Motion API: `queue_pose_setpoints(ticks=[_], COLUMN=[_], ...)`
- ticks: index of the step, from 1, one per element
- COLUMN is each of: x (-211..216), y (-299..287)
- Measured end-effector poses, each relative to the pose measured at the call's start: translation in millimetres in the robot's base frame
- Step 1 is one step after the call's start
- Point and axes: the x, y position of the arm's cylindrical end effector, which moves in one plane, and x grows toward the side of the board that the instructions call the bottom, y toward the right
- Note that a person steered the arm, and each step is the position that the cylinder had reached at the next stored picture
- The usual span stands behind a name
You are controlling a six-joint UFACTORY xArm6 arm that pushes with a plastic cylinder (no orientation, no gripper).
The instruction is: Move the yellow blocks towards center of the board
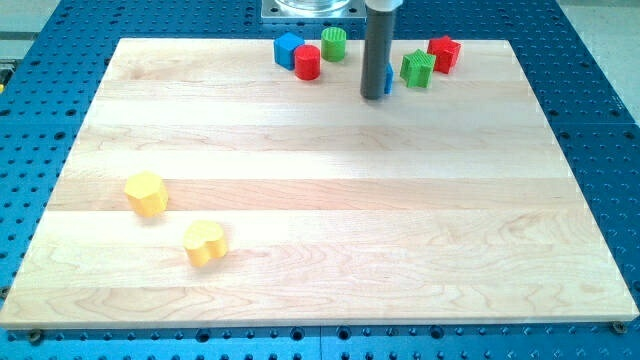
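Two yellow blocks lie at the view's lower left of the wooden board (330,200): a yellow hexagonal block (146,193) and a yellow heart-shaped block (205,242) just below and right of it. My tip (375,97) stands near the view's top centre, far from both yellow blocks. A blue block (388,78) shows only as a sliver behind the rod's right side.
Along the view's top edge sit a blue cube (288,49), a red cylinder (307,63), a green round block (333,44), a green star-like block (417,69) and a red block (444,53). Blue perforated table surrounds the board.
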Motion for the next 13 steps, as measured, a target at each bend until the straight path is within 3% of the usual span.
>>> queue_pose_setpoints(ticks=[1,2,3,4,5,6,8,9,10,11,13], x=[0,56,176,242,267,273,182,236,263,217,161], y=[28,-13,-49,-128,-180,-199,-222,-245,-325,-324,-227])
